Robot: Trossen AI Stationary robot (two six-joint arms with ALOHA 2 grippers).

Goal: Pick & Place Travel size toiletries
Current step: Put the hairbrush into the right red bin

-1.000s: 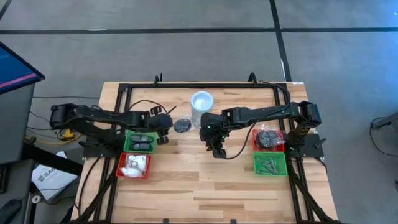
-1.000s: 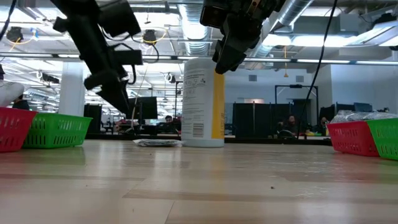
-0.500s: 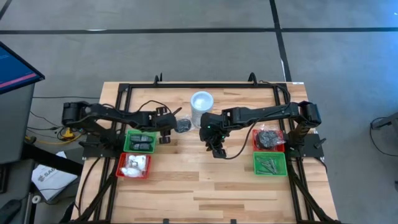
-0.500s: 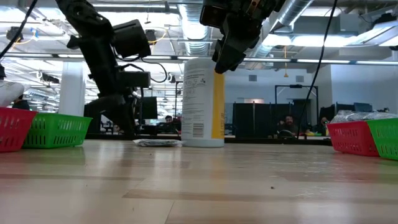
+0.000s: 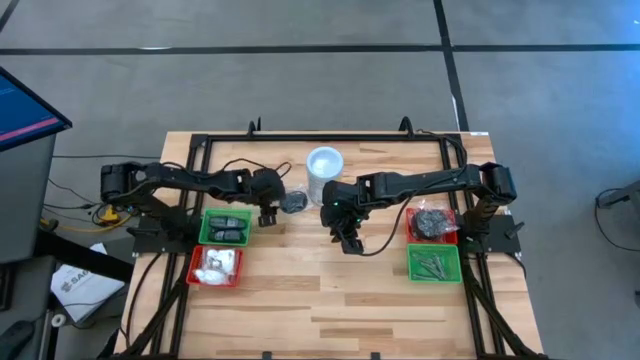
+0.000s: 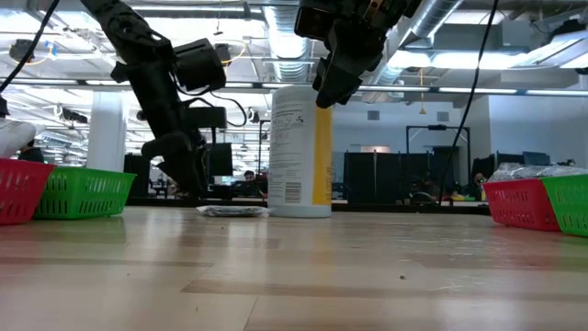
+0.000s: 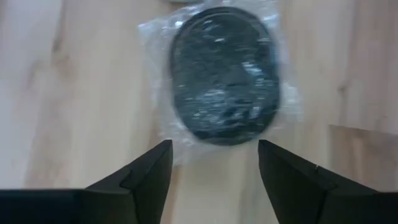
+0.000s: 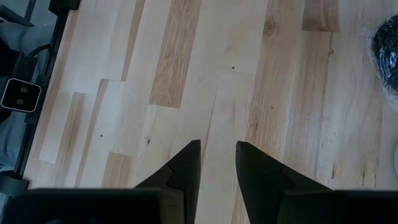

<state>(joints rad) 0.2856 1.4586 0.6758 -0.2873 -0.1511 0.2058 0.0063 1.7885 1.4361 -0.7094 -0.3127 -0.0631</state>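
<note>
A black round pot in clear wrap (image 7: 224, 74) lies flat on the table, next to the white canister (image 5: 325, 172); it also shows in the high view (image 5: 292, 201) and the low view (image 6: 234, 211). My left gripper (image 7: 214, 171) is open and empty, low over the table, just short of the pot on its left side (image 5: 272, 205). My right gripper (image 8: 217, 158) is empty, with its fingers a narrow gap apart. It hangs above bare table near the canister (image 5: 345, 238).
At the left stand a green tray (image 5: 225, 227) with dark oblong pieces and a red tray (image 5: 215, 265) with white packets. At the right stand a red tray (image 5: 433, 222) with black pots and a green tray (image 5: 434, 263) with silvery tubes. Bare wood lies toward the near edge.
My left gripper has gone toward the table's right edge and down, closing in on the wrapped black pot. The pot has stayed where it was.
</note>
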